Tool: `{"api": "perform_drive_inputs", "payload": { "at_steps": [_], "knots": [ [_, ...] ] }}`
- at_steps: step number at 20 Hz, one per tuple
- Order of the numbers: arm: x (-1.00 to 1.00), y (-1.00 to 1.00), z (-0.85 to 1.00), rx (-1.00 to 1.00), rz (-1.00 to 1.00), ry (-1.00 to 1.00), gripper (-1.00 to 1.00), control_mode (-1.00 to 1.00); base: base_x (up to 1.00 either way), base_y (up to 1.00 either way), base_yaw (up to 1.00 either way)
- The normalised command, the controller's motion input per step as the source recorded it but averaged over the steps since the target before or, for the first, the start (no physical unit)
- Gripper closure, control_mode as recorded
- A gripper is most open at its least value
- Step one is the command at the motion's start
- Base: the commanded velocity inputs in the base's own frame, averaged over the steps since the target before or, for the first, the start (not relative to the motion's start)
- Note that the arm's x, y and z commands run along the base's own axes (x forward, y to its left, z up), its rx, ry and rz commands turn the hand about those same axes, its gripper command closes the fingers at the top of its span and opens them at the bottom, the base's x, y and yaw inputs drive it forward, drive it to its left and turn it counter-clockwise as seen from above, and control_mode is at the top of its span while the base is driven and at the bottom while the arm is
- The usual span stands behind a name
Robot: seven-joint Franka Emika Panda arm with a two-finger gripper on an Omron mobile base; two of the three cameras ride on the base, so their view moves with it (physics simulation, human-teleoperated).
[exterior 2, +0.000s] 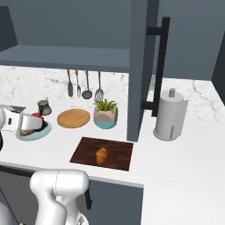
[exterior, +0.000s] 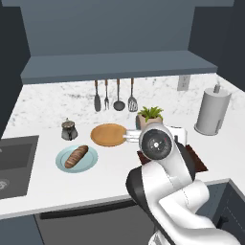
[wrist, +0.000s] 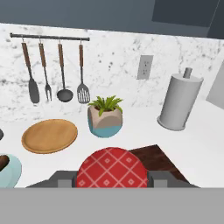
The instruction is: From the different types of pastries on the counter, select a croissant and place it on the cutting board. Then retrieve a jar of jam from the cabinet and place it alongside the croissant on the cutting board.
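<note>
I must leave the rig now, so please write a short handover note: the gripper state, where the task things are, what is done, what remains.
Gripper: shut on the jam jar, held above the counter, short of the cutting board.
Croissant: lies on the cutting board.
Baguette: on the blue plate, not needed.
Done: croissant placed; jar taken.
Left: carry the jar to the board, set it beside the croissant, release.
</note>
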Motion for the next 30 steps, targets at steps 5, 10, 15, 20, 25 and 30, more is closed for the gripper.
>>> {"api": "perform_drive_inputs", "payload": {
  "at_steps": [5,10,15,20,25,30],
  "knots": [
    [0.43,0.0,-0.4,0.0,-0.23,-0.16,1.0,-1.0,0.0,0.0,0.0],
    [0.32,0.0,-0.58,0.0,-0.43,-0.19,1.0,-1.0,0.0,0.0,0.0],
    [0.17,-0.12,-0.29,0.01,-0.26,-0.11,1.0,-1.0,0.0,0.0,0.0],
    [0.01,-0.26,-0.46,0.3,-0.04,0.06,1.0,-1.0,0.0,0.0,0.0],
    [0.08,-0.48,-0.86,0.44,-0.02,0.12,1.0,-1.0,0.0,0.0,0.0],
    [0.07,-0.36,-0.17,0.03,-0.06,-0.02,1.0,-1.0,0.0,0.0,0.0]
  ]
}}
